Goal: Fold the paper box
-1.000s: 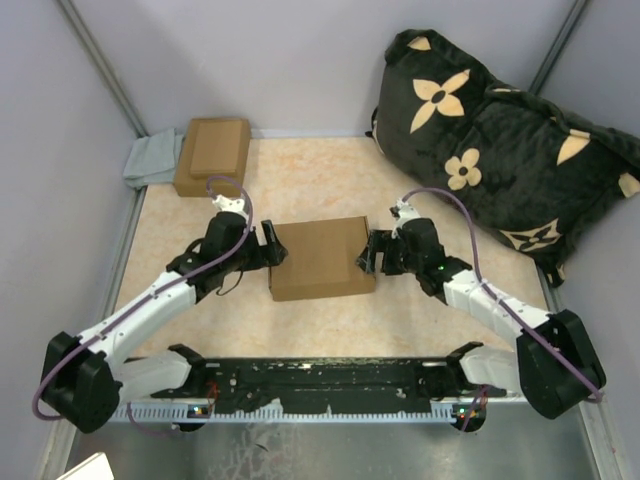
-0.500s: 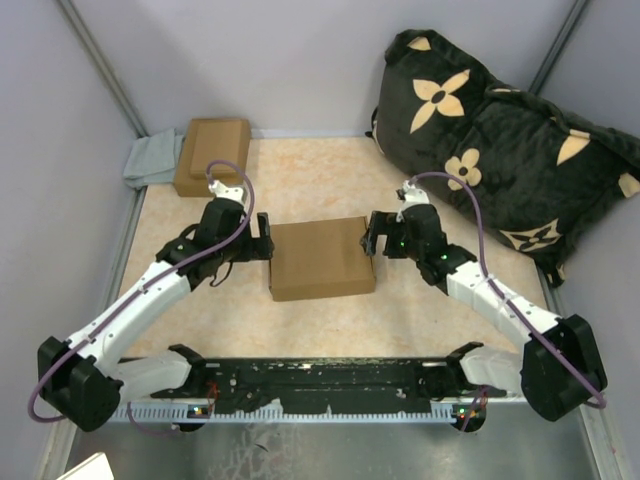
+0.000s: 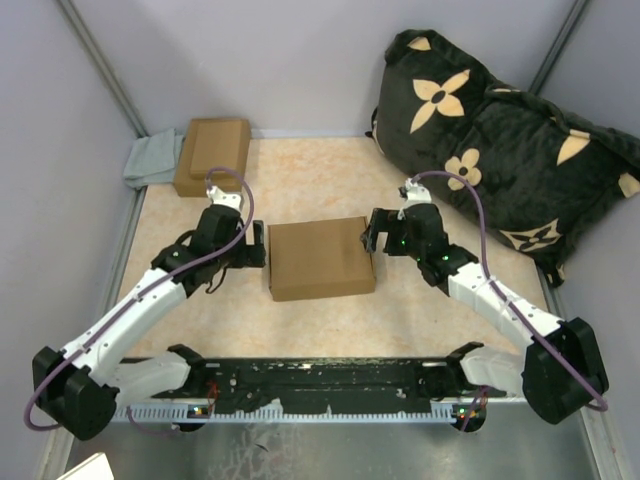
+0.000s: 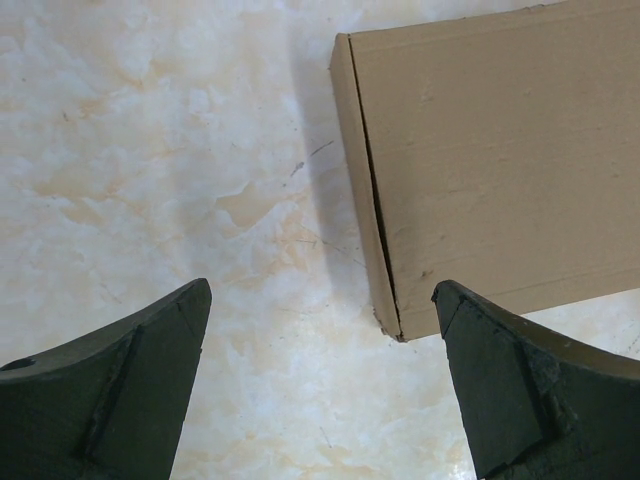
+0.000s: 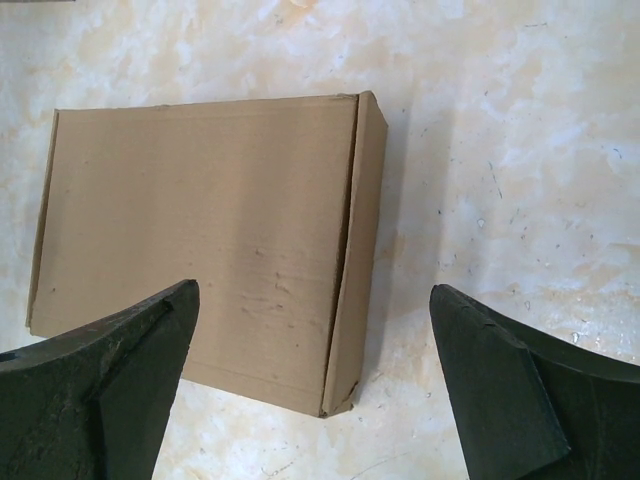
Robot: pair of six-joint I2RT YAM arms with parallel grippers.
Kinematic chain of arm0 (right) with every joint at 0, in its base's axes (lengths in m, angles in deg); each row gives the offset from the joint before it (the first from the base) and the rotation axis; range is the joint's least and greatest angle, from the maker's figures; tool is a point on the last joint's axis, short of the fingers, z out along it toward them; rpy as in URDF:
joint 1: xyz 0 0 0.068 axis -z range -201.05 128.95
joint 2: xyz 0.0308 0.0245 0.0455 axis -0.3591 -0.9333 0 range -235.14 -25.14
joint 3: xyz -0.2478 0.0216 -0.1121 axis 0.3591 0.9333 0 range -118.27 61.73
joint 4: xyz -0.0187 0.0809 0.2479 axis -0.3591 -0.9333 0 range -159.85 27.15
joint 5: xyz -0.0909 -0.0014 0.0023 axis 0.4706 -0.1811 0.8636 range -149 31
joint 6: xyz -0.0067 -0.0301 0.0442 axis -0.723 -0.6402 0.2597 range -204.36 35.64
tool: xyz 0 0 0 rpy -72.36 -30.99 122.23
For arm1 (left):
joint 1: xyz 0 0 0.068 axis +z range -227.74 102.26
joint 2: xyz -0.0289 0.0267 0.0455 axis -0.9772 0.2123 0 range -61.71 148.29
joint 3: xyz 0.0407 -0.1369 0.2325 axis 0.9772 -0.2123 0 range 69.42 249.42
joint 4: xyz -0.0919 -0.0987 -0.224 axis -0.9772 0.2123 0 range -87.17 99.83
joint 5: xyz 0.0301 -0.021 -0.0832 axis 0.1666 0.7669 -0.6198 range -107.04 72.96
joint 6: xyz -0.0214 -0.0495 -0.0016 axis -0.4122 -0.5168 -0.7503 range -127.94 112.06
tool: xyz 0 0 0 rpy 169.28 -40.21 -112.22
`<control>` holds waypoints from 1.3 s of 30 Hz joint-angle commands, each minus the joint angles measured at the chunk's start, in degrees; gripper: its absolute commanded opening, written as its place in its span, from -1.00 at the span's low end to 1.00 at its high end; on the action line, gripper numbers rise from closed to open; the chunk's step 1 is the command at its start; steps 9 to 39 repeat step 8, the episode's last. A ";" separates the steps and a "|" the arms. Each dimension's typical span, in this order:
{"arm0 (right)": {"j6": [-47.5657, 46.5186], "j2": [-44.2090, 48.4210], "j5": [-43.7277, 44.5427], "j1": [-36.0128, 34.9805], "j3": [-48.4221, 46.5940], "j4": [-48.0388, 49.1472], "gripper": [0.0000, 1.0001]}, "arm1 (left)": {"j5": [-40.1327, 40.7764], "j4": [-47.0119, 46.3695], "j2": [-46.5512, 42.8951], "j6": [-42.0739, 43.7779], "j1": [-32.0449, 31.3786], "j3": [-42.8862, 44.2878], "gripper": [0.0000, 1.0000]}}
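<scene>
Flanking the paper box (image 3: 320,258), left pincer (image 3: 257,244) and right pincer (image 3: 369,234) gape.

Small brown box (image 3: 212,155) beside a grey cloth (image 3: 150,160) far left; black flowered cushion (image 3: 500,140) far right; marbled table (image 3: 320,180).

My left arm (image 3: 130,315), white links with black joints, reaches from its base forward and inward toward the left side of the flat tan-brown cardboard box (image 3: 320,258). The black two-finger left gripper (image 3: 255,243) stands just beside that left side. Its jaws are spread wide and they hold nothing. In my wrist view the left gripper (image 4: 320,290) looks down, one dark finger (image 4: 140,390) away from the box and the other one (image 4: 510,380) over its near corner.

My right arm (image 3: 500,305) mirrors this pose toward the right side of the box. The right gripper (image 3: 370,232) is just beside that side, its jaws also wide apart and empty.
</scene>
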 commanded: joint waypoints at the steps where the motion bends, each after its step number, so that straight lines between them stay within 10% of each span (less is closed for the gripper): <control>1: 0.25 0.24 1.25 -0.16 -1.53 3.78 0.99 | 2.95 -0.16 -2.55 2.05 0.22 -1.03 1.00; 39: 2.08 1.77 -0.72 -0.16 1.30 10.78 0.99 | 4.54 -0.49 -4.59 1.94 0.29 -1.24 1.00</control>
